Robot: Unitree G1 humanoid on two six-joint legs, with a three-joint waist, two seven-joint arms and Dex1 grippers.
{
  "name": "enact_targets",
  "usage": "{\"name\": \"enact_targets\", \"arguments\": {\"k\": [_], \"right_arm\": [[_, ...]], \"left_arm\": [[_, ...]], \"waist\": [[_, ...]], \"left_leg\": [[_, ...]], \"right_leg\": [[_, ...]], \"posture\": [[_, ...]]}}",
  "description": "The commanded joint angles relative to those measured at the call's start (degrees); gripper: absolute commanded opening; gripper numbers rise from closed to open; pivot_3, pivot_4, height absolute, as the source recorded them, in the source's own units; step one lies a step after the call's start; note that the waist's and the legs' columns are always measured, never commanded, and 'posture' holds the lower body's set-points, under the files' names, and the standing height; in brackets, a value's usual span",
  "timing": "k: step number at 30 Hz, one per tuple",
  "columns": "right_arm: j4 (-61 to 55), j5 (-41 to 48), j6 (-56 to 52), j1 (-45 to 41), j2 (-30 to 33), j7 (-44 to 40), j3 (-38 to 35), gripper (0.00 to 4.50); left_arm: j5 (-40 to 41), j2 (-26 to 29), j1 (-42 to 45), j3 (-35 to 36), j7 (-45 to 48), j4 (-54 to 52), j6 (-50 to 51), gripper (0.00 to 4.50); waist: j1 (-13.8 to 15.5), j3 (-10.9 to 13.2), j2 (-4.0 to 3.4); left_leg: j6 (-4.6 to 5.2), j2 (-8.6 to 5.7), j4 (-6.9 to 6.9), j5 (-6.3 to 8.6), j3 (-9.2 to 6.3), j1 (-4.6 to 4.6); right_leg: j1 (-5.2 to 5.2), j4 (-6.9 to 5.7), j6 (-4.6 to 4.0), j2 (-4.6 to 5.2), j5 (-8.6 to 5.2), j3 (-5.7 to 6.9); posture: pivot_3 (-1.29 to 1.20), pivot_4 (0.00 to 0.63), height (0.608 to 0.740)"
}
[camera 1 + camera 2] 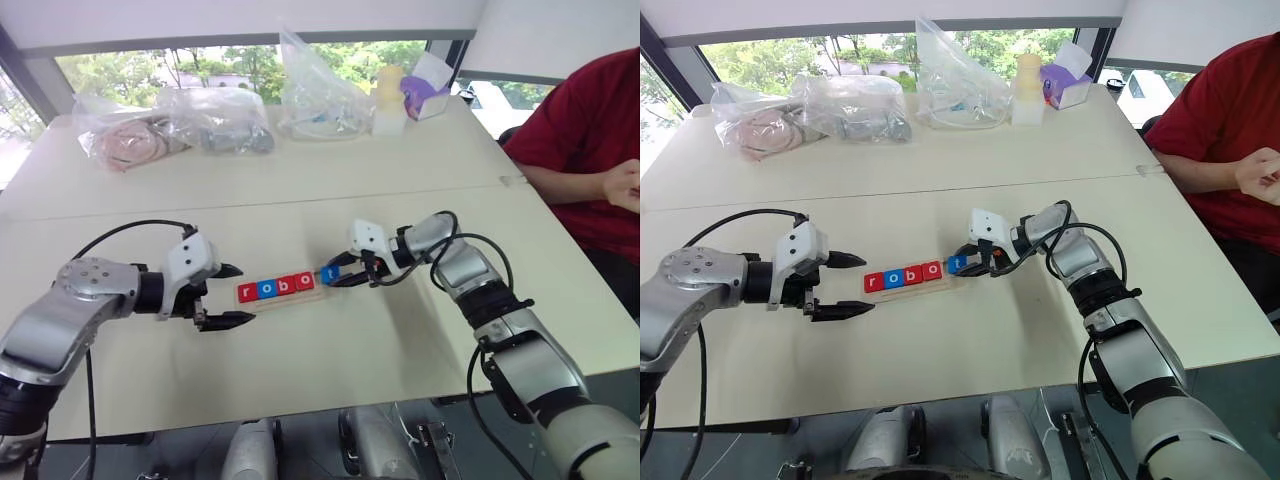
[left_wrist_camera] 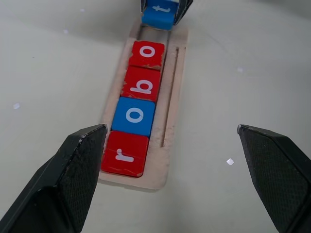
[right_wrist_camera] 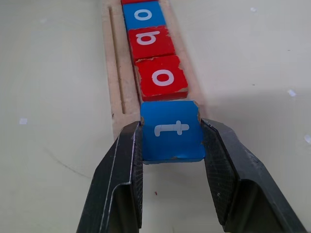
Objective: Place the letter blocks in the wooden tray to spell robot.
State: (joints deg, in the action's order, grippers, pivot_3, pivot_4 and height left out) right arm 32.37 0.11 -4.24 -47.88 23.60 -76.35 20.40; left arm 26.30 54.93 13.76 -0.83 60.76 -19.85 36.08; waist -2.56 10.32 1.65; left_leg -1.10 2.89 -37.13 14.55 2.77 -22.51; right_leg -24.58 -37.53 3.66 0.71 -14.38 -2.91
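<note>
Pale counter under a bright window, and the wooden tray sits near the middle of it, so let's take everything from there. Four letter blocks already lie flat in the tray, touching in a row: red r at the end nearest the left tool, then blue o, red b, red o. At the tray's other end, the right tool is clamped on the blue t, one black finger pressed to each side of the tile. That tile sits right at the open last slot, beside the red o; whether it touches the tray floor, I cannot tell. On the opposite side, the left tool hovers just off the r end of the tray, its two fingers spread wide apart with nothing between them, pointing along the row. Well beyond the tray, along the far edge of the counter, lie clear plastic bags and a purple tissue box. Off past the tray's t end, a person in a red shirt sits at the counter's corner.
</note>
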Motion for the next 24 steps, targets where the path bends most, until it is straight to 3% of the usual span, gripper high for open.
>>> {"name": "enact_targets", "arguments": {"k": [1, 11, 24], "right_arm": [[1.7, -1.0, 2.3, -2.6, -1.1, -0.1, 0.5, 1.16], [7.1, -1.9, 4.6, -4.7, -3.1, 0.8, 0.3, 1.16], [5.3, -1.4, 3.8, -3.2, -4.1, 0.9, 0.1, 1.16]], "left_arm": [[0.8, -0.2, -0.2, 1.9, -0.9, -2.3, 0.5, 4.5], [0.9, -0.9, -0.3, 1.6, -2.6, -2.7, 0.9, 4.5], [-0.7, -1.0, 0.5, 0.1, -2.7, -1.5, 0.0, 4.5]], "waist": [[0.0, 0.0, 0.0], [0.0, 0.0, 0.0], [0.0, 0.0, 0.0]], "left_leg": [[0.0, 0.0, 0.0, 0.0, 0.0, 0.0], [0.0, -0.01, 0.0, 0.0, 0.01, 0.0], [0.0, 0.0, 0.0, 0.0, 0.0, 0.0]], "right_leg": [[0.0, 0.0, 0.0, 0.0, 0.0, 0.0], [0.0, 0.0, 0.0, 0.02, 0.0, 0.0], [0.0, 0.0, 0.02, 0.01, 0.01, 0.0]], "posture": [[0.0, 0.15, 0.738], [0.0, 0.15, 0.738], [0.0, 0.15, 0.738]]}}
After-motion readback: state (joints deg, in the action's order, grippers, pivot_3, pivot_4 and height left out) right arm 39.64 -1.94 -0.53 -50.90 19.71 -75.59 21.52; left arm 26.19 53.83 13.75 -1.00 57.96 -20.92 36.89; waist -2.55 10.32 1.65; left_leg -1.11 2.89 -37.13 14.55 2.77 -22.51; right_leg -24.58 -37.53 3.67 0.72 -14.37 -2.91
